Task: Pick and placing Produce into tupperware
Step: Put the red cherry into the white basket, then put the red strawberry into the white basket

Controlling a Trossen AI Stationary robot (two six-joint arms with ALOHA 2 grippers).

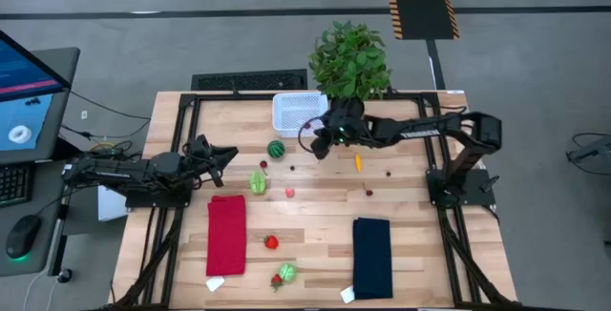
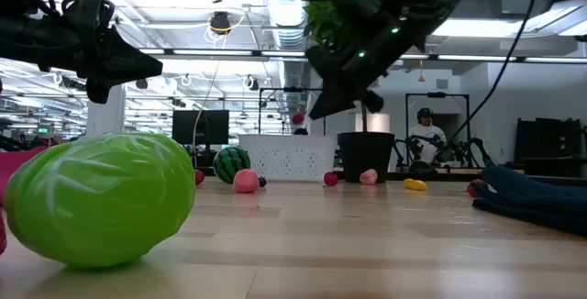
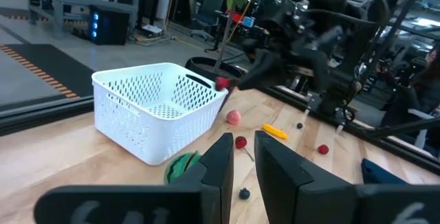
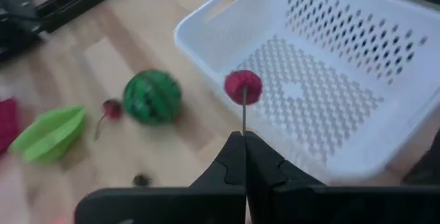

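While the left gripper (image 1: 229, 153) waits near the table's left edge with its fingers only a narrow gap apart and nothing between them, the right gripper (image 4: 245, 140) hangs in the air at the near rim of the white basket (image 4: 323, 93), pinched tight on the thin stem of a red cherry (image 4: 243, 86). Inside, the basket shows only its bare mesh floor. A watermelon ball (image 4: 152, 97) and a green leafy vegetable (image 4: 49, 134) lie on the open wood beside it.
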